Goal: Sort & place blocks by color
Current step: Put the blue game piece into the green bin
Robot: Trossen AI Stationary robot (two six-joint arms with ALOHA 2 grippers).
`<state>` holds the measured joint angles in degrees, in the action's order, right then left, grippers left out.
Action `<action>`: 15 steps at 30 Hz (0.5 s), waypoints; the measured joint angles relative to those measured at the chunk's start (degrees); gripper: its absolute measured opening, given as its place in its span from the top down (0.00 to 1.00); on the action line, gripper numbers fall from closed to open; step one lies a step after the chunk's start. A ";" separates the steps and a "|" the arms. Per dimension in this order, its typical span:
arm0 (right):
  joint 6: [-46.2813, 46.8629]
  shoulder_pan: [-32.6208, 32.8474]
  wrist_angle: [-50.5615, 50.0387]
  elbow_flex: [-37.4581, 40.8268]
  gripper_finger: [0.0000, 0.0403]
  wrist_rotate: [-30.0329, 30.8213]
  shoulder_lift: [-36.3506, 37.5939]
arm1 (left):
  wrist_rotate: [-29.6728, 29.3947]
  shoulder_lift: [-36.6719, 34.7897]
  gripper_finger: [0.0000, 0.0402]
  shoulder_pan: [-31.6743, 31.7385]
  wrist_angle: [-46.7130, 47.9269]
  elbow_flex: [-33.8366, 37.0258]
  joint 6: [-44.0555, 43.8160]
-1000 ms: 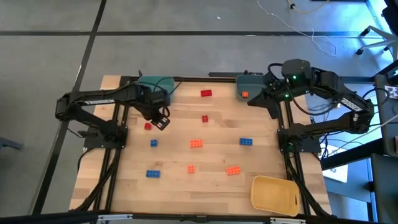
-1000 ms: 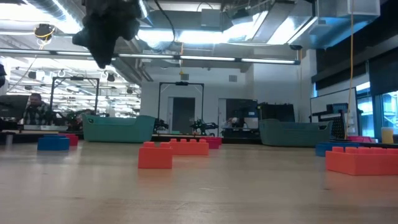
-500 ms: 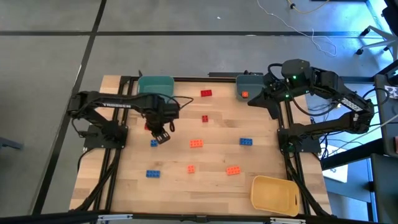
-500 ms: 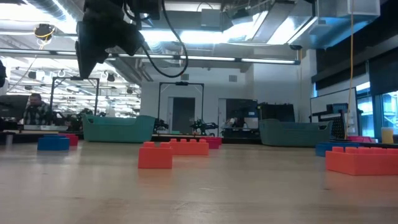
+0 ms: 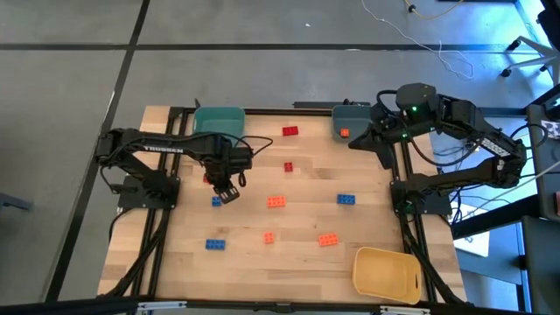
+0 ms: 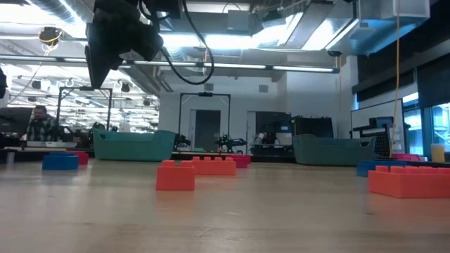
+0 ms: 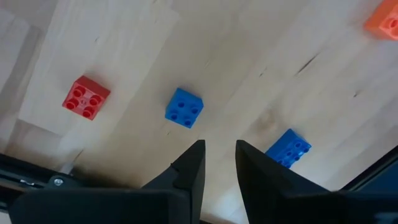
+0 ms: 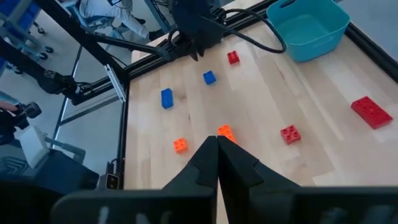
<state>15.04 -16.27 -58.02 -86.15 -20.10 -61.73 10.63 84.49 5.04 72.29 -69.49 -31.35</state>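
Note:
Small studded blocks lie flat on the wooden table: red ones, orange ones, blue ones. My left gripper hovers open and pointing down, well above the table. Its fingertips stand just beside a blue square block, with a red square block farther off. My right gripper is shut and empty, waiting at the far right corner by the grey-blue bin, which holds one orange block.
A teal bin sits at the far edge behind my left arm. A yellow bin rests at the near right corner. Bare wood lies between the scattered blocks. A person sits in the room beyond the table.
My left gripper has edged a short way toward the table's near edge and now hovers above the blue square block. For the last half second it has barely moved. No block has moved.

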 joint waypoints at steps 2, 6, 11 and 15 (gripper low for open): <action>1.11 0.00 0.00 0.00 0.97 0.00 0.00 | -0.04 0.00 0.80 -0.24 -0.02 0.00 -0.02; 1.13 0.00 -0.02 0.00 0.97 0.00 0.00 | -0.19 0.00 0.80 -0.24 -0.56 0.00 -0.06; 1.14 0.00 0.00 0.00 0.97 0.00 0.00 | -1.14 0.00 0.80 -0.24 -3.21 0.00 -1.60; 1.12 0.00 -0.02 0.00 0.97 0.00 0.00 | -3.16 0.00 0.80 -0.26 -5.77 0.00 -3.01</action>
<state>16.16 -16.27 -58.04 -86.15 -20.10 -61.73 7.47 84.49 4.78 66.52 -69.49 -34.37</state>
